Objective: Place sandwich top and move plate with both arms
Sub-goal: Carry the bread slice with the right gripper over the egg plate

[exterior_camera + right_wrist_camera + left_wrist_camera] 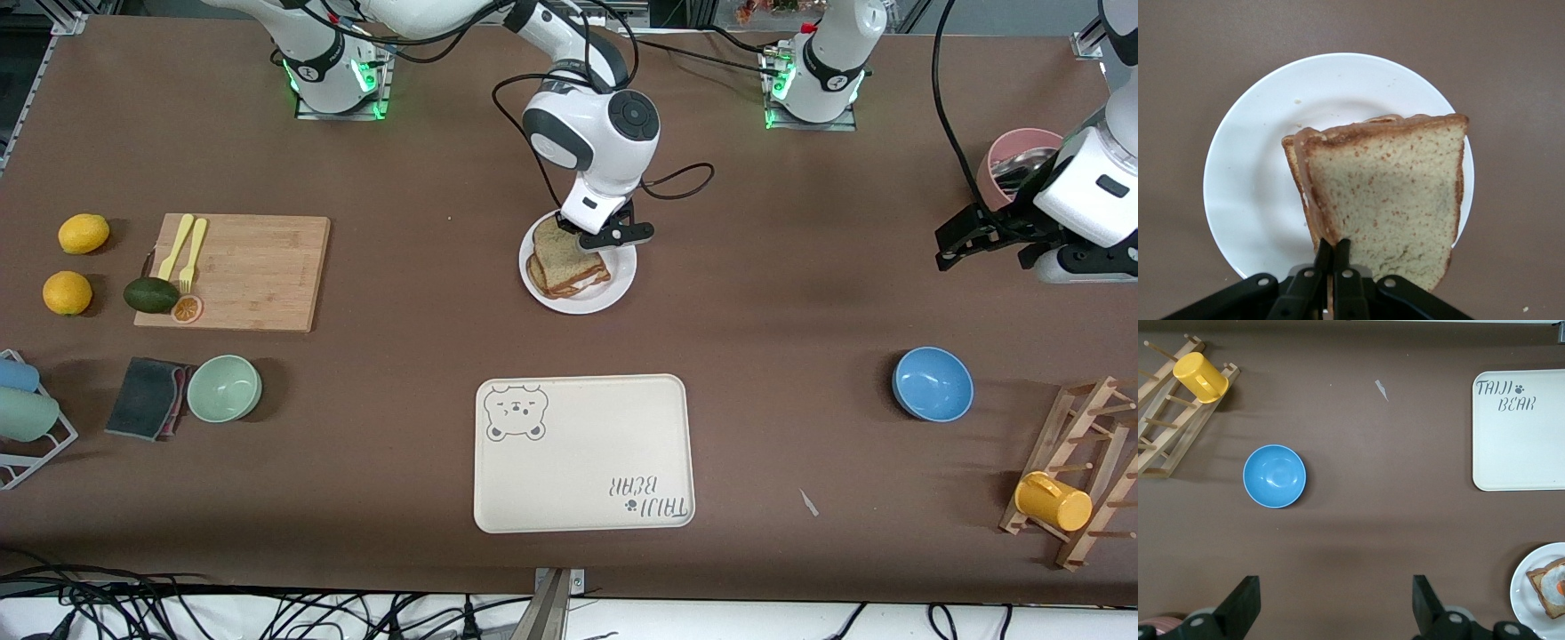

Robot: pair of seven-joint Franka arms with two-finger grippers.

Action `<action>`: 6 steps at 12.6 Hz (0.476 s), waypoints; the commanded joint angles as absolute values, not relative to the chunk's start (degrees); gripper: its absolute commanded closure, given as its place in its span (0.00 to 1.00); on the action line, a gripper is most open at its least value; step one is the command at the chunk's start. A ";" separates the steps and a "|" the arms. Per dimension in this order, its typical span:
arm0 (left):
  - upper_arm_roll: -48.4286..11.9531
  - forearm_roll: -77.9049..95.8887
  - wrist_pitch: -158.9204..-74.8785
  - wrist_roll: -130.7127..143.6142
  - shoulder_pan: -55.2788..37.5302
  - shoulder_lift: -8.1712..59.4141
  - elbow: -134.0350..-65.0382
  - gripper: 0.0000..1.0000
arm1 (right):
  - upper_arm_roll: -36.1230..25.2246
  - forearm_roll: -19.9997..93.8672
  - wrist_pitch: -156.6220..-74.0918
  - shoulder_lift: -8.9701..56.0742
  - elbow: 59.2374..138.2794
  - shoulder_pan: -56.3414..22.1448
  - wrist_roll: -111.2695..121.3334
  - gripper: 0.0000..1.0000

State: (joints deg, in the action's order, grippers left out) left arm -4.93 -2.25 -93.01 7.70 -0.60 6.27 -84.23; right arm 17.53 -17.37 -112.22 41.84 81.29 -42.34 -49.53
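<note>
White plate (622, 283) sits mid-table, between the arm bases and the cream tray (582, 453). Front view: right gripper (594, 238) is over the plate, pinched tight on the sandwich top (558, 253), which hangs tilted above the lower slice. Left gripper (985, 240) waits over bare table toward the left arm's end, above the blue bowl (932, 383), fingers apart, holding nothing.

Left wrist view: both fingers (1241, 607) stand wide apart; plate rim (1525, 593) is cut off at the frame edge, w/ an egg slice (1551, 587) showing uncovered.

Right wrist view: fingers (1333, 267) are together on the edge of the sandwich top (1391, 200), bread canted over the plate (1258, 167); lower slice mostly hidden under it.

Judgement: step in hand is placing the top, not yet released. Next calls for squaring the slice over the lower one, lowering, letting go; then both arms to opposite plate rims. Whether the bread touches the lower slice yet, can't tell.
</note>
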 commanded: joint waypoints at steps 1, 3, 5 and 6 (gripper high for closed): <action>-5.01 -4.04 -91.76 8.44 -0.27 6.68 -83.23 0.00 | 17.14 -18.98 -111.97 43.07 79.10 -42.98 -50.98 0.25; -5.01 -4.04 -91.85 8.44 -0.44 6.68 -83.14 0.00 | 17.05 -20.56 -111.54 42.98 78.93 -42.89 -50.28 0.00; -5.10 -3.96 -91.76 8.44 -0.61 6.59 -83.14 0.00 | 17.05 -19.95 -111.01 42.37 78.31 -42.28 -50.36 0.00; -5.10 -3.87 -91.76 8.44 -0.35 6.68 -83.23 0.00 | 16.96 -19.52 -111.01 41.15 78.31 -41.49 -50.27 0.00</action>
State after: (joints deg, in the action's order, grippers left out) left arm -4.85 -2.25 -92.90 7.70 -0.32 6.33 -84.23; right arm 16.92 -19.05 -112.19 41.88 80.07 -42.21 -49.70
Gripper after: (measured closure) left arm 0.000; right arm 0.396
